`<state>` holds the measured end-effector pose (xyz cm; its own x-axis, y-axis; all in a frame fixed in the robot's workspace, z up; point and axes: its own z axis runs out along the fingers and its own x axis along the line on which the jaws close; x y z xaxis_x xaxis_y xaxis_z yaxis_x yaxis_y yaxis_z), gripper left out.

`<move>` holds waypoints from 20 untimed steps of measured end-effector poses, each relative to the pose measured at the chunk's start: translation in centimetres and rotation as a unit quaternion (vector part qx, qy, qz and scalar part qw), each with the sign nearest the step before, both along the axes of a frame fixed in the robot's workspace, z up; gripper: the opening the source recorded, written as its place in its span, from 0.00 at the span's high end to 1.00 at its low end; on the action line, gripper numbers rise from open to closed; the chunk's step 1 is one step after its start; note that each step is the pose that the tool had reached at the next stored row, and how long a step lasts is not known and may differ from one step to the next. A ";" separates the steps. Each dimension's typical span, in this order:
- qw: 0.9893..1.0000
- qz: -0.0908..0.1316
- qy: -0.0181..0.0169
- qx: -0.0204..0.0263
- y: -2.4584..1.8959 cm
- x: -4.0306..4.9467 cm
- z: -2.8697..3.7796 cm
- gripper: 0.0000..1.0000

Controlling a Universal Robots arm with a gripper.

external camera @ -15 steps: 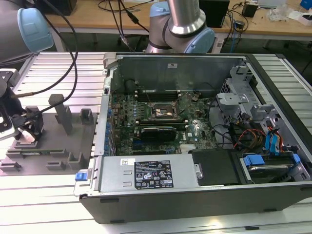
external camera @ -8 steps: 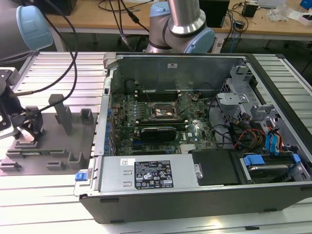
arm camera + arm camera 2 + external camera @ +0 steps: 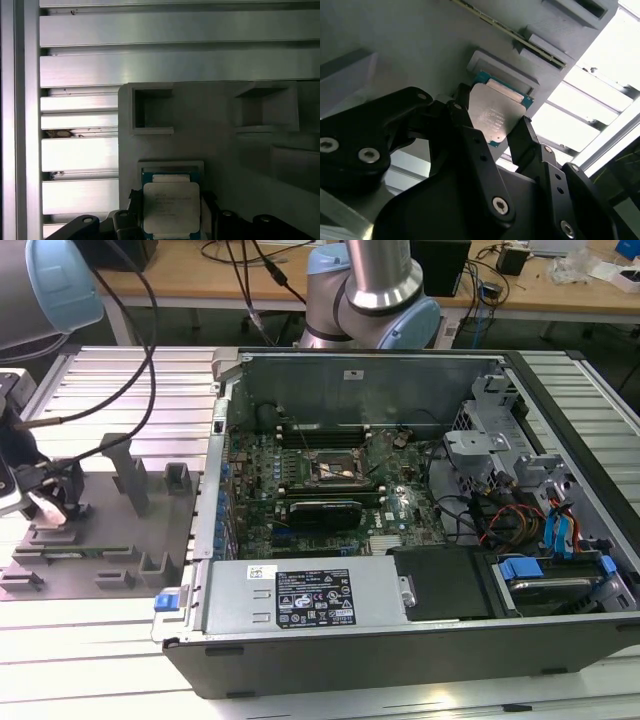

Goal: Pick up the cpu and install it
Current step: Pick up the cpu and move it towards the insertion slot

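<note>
Slatted alu surface carries the lot. The open PC case takes the exterior view's right, w/ the motherboard lying flat inside and the dark socket near the board's middle. The grey fixture lies on the exterior view's left, beside the case and well apart from the socket. The hand is down over that fixture.

Step, as I read it: the pick. Install not yet done, since the chip is at the fixture, not the board. In both wrist views the black fingers are clenched on two opposite edges of the cpu, which sits at a shallow fixture pocket. Can't tell whether it has cleared that pocket or rests in it.

The job from here calls for a firm, level grip, no tilt, and chip edges squared to the socket frame.

Cpu lies flat, silver lid facing away from the fixture, toward the wrist cams. Approx. square, so no real long axis. Its edges run parallel to the pocket walls, green board rim showing round the lid.
</note>
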<state>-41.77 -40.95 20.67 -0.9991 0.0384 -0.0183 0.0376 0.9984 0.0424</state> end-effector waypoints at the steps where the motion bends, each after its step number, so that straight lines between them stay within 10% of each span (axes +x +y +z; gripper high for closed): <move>1: 1.000 0.000 0.000 0.000 0.00 0.00 0.09 0.45; 20: 1.000 0.000 0.000 0.000 0.02 0.00 1.83 0.45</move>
